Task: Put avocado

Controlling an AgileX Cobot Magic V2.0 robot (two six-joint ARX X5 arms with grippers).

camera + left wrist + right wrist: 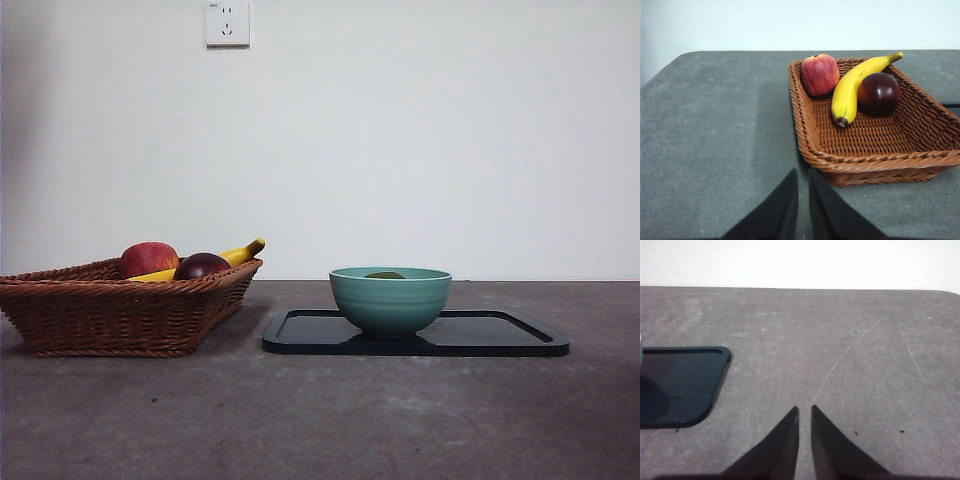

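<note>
In the front view, the avocado [385, 275] lies inside a teal ribbed bowl [390, 300], only its dull green top showing just above the rim. The bowl stands on a black tray [500, 335] set flat on the grey desk [320, 420], toward the tray's left half. Well apart to the left sits a brown wicker basket [110, 310] holding a red apple [149, 259], a dark maroon round fruit [201, 266] and a banana [235, 256] whose tip rises over the basket's far rim. A white wall socket [227, 22] is fixed high on the wall behind. No arm shows in this view. In the left wrist view, the left claw [802, 175] hangs over bare desk just beside the basket's near corner, its two black jaws nearly together with only a thin gap between them and nothing held. The basket there carries the apple at its far corner, the banana lying lengthwise in the middle, and the maroon fruit touching the banana's side. In the right wrist view, the right claw [804, 412] hovers over bare, scratched desk, its jaws likewise drawn almost together with a narrow slit and empty. A rounded corner of the black tray lies near it to one side, on the desk.
</note>
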